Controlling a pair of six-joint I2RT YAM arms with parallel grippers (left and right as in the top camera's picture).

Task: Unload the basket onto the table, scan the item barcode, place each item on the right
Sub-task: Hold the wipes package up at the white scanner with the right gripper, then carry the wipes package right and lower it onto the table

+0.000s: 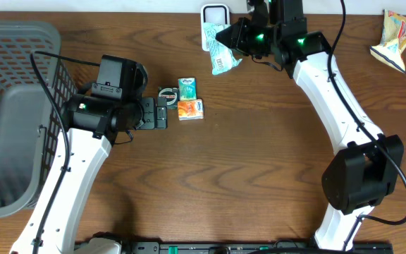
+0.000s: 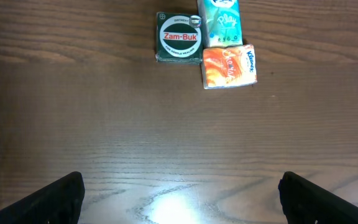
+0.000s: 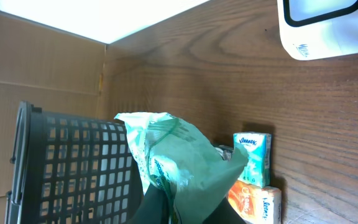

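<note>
Overhead and wrist views of my two arms at the desk [image 1: 259,176]. My right end effector [image 1: 227,39] is closed narrow on a crumpled green packet [image 1: 223,56], pinching it at one end so that the rest hangs free above the desk. In the overhead view the packet lies just in front of the white scanner [image 1: 215,14] at the far edge, its upper corner overlapping the scanner's outline; whether the two touch I cannot tell. From the right wrist, the packet [image 3: 179,162] fills the centre above my dark fingers [image 3: 157,208], with the scanner [image 3: 328,25] at the upper right and well apart in that view. No barcode can be made out on the packet. My left end effector [image 1: 159,113] stands wide and holds nothing, hovering over bare wood; its fingers [image 2: 55,199] frame the lower corners of the left wrist view. Just beyond it sit a square green box [image 2: 179,38], a teal tissue pack [image 2: 219,22] touching the box's side, and an orange tissue pack [image 2: 229,65] touching the teal one. A grey basket [image 1: 13,106] occupies the desk's left end, and a snack bag [image 1: 393,35] lies at the far right corner.
</note>
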